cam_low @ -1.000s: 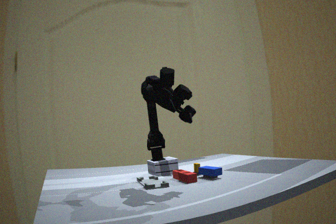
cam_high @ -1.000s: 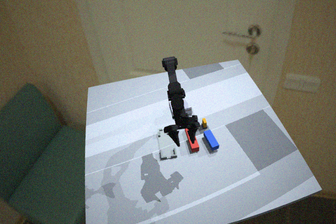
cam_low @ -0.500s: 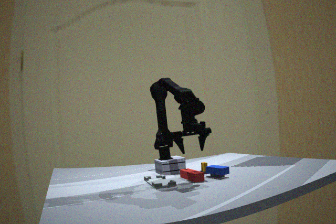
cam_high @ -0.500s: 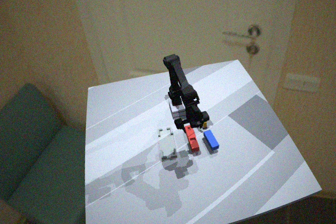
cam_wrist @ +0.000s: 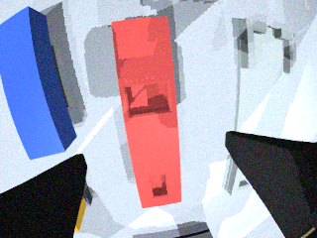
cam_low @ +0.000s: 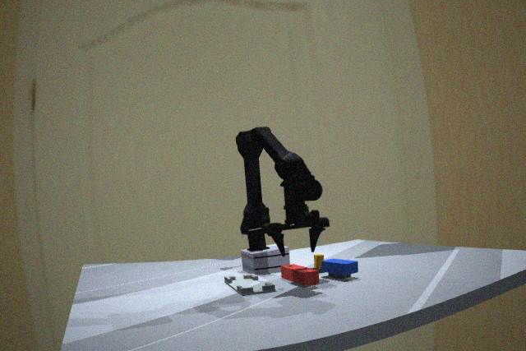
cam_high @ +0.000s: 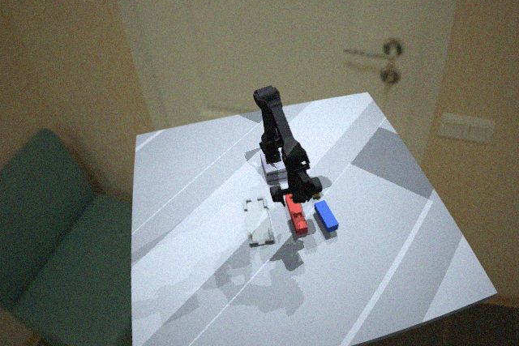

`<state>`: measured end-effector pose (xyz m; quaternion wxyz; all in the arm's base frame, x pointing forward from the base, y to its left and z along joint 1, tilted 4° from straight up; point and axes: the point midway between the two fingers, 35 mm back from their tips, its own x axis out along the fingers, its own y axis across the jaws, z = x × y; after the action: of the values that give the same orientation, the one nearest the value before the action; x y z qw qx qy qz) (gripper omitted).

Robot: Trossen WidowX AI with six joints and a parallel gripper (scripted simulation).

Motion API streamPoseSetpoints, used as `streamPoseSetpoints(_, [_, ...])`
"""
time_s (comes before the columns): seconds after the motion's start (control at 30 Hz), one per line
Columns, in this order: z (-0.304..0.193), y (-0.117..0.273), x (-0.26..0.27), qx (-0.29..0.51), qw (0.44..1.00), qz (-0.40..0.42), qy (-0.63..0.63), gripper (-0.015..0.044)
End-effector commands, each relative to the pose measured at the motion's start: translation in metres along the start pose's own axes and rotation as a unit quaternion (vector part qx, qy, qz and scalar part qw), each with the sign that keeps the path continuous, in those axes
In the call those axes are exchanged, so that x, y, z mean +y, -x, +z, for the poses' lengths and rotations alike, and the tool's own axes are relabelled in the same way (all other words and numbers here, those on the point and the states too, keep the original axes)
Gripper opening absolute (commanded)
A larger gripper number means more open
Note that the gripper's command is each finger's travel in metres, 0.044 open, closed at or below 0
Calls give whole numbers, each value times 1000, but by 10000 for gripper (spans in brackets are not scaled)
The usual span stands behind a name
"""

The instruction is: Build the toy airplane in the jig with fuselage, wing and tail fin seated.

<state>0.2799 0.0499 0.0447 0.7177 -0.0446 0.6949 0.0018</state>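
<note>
Wrist view: fuselage pickup next

Gripper (cam_high: 295, 196) (cam_low: 297, 252) (cam_wrist: 158, 151) spread wide, nothing held, above the red fuselage (cam_high: 297, 215) (cam_low: 299, 274) (cam_wrist: 153, 134) at frame centre. Likely step: grasping it; next, lower straight, close, then carry to the cradle (cam_high: 259, 223) (cam_low: 248, 284) (cam_wrist: 263, 64), upper right.

From here I see 1 pale door (cam_high: 268, 40) (cam_low: 212, 126), tan walls (cam_high: 54, 40) (cam_low: 475, 104), and what may be a green chair (cam_high: 45, 216).
</note>
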Motion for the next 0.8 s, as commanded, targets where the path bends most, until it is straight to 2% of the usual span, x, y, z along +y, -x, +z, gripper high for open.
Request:
streamPoseSetpoints(0.0, [-2, -13, -1, 1, 1000, -2, -1, 440])
streamPoseSetpoints(0.13, [-2, -28, -1, 1, 1000, -2, -1, 440])
streamPoseSetpoints(0.77, [-1, -52, -1, 1, 1000, -2, -1, 440])
